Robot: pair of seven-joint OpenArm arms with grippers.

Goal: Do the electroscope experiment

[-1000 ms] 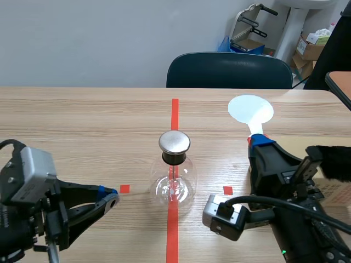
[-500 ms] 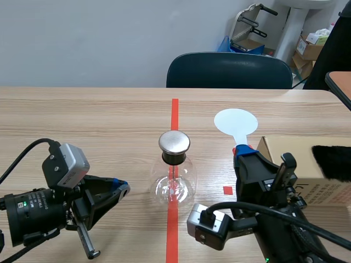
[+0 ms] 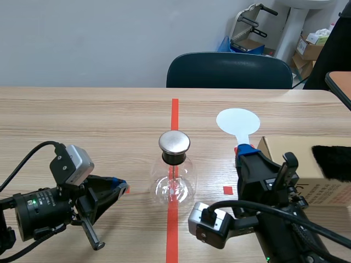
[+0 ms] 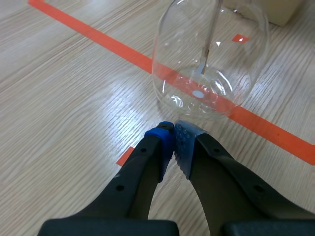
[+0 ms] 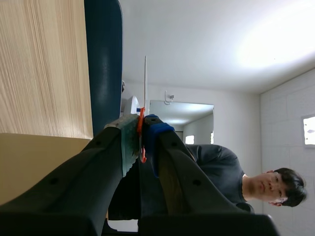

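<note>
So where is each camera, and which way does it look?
Scene view: sits between the arms, looks across the table to the chair; both arms show.
Left wrist view: sits on the left arm, looks down past the left gripper at the flask.
Right wrist view: sits on the right arm, tipped sideways, looks past the right gripper, shut on the paddle, toward a person.
Shared: scene and left wrist both show the flask; scene and right wrist, the paddle.
</note>
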